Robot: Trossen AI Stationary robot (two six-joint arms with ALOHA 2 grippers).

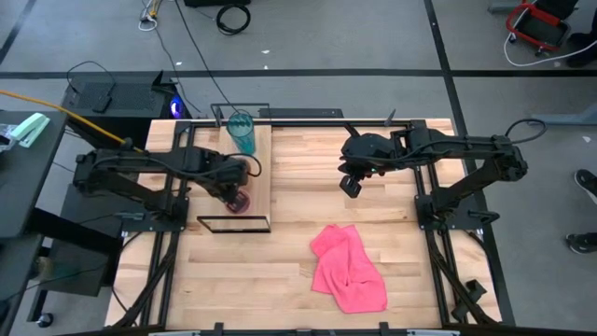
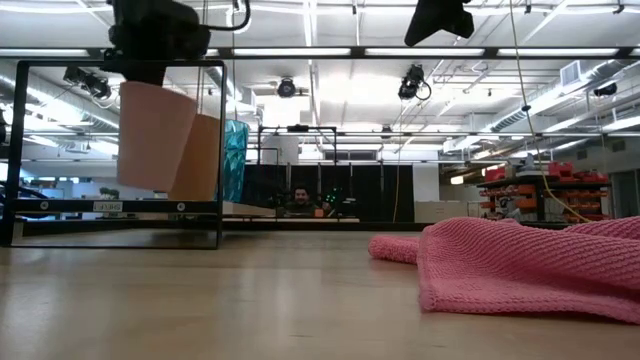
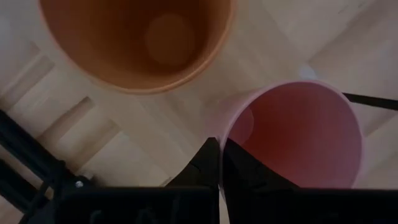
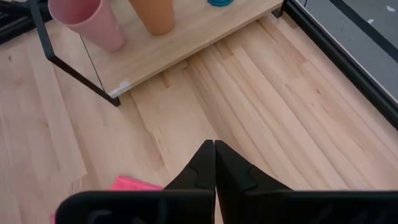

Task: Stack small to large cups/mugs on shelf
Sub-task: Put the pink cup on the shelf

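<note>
The small pink cup point(image 1: 241, 200) point(image 2: 153, 135) point(image 3: 298, 134) is at the near end of the shelf point(image 1: 260, 177) point(image 4: 186, 46), tilted, in my left gripper point(image 3: 219, 142) point(image 2: 150, 45), which is shut on it from above. The orange cup point(image 2: 203, 157) point(image 3: 134, 40) point(image 4: 155, 15) stands just behind it on the shelf board. The teal cup point(image 1: 242, 133) point(image 2: 235, 158) stands at the far end. My right gripper point(image 1: 350, 184) point(image 4: 214, 149) is shut and hovers over the middle of the table, touching nothing. My left gripper pinches the pink cup's rim point(image 3: 214, 127), with one finger inside the cup point(image 3: 249, 171) and one outside point(image 3: 205, 165). The fingers come from above, pointing down. The cup hangs tilted below them, its base point(image 2: 145, 185) close to the shelf board; whether it touches, I cannot tell.
A crumpled pink cloth point(image 1: 347, 269) point(image 2: 520, 265) point(image 4: 134, 185) lies on the tabletop toward the near right. The shelf's thin black wire frame point(image 2: 220, 150) point(image 4: 68, 62) stands around the cups. Bare tabletop point(image 1: 308, 177) lies between the shelf and the right arm.
</note>
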